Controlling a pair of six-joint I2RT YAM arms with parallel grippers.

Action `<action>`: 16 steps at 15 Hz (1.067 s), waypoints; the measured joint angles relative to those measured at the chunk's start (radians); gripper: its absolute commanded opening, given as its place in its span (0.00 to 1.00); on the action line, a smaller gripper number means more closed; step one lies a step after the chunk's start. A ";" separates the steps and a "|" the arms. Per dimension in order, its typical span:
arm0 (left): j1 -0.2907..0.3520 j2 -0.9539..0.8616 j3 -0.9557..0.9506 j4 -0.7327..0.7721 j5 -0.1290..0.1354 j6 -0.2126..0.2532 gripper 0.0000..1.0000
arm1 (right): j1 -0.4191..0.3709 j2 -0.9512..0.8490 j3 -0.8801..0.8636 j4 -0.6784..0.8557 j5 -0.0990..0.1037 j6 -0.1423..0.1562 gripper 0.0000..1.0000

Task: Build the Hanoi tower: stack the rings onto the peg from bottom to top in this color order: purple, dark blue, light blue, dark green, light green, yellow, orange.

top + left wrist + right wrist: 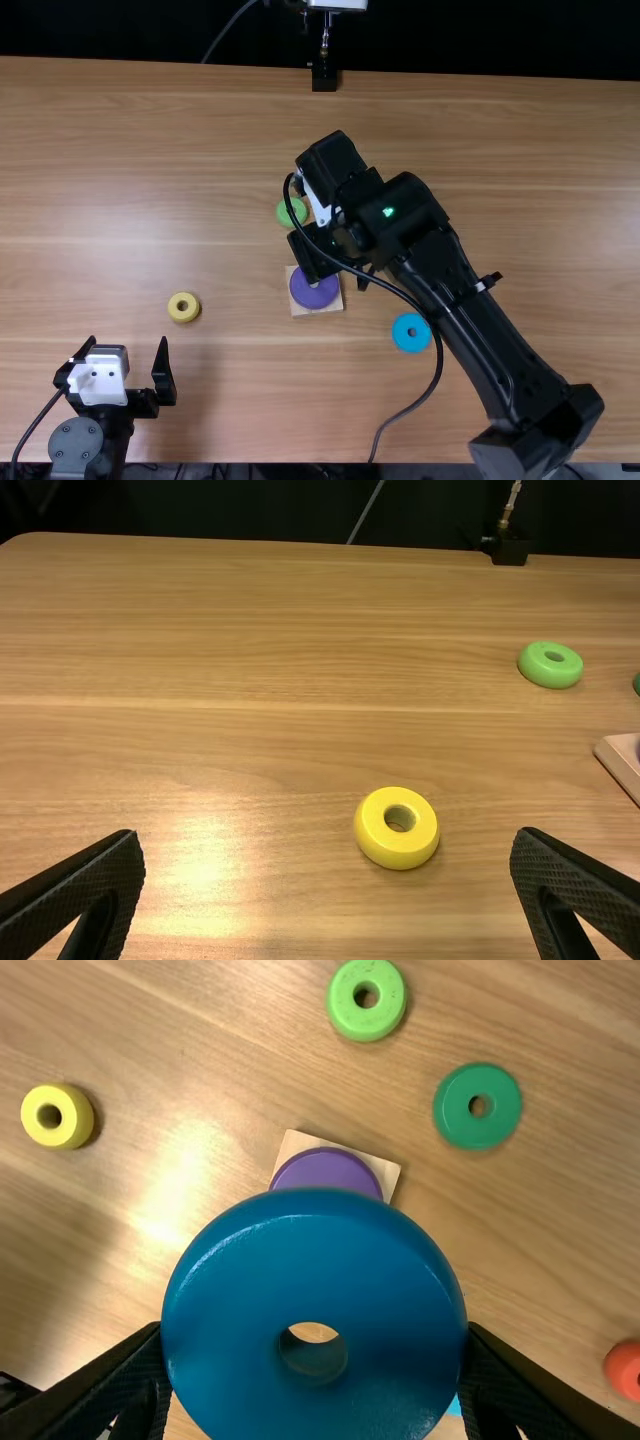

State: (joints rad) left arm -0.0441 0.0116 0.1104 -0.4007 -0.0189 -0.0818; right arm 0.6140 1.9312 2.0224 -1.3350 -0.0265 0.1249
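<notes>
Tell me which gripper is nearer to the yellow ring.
Left. The left gripper is open just short of the yellow ring, toward the table's near edge; the right gripper is farther off, holding the dark blue ring near the purple ring.

purple ring [315, 298] on base [295, 1148]; dark blue ring [312, 1280] aloft; light blue [411, 345], yellow [183, 316], greens [364, 1022], orange [628, 1372] on table [150, 150]

The right arm [500, 350] has matte black, angular housings and a long black link; a small green light [388, 211], a white panel [321, 210] and a smooth black cable [438, 350] mark it; the black left gripper [128, 340] has tapered, finely ribbed fingers [85, 880], a white plate [98, 382] and a round grey cap [76, 445] behind.
</notes>
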 measured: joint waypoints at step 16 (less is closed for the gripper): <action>0.000 0.000 0.000 0.000 0.000 0.000 1.00 | 0.018 0.105 -0.055 0.004 0.002 0.011 1.00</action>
State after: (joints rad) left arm -0.0441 0.0116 0.1104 -0.4004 -0.0189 -0.0818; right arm 0.6323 2.0357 1.9678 -1.3312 -0.0250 0.1364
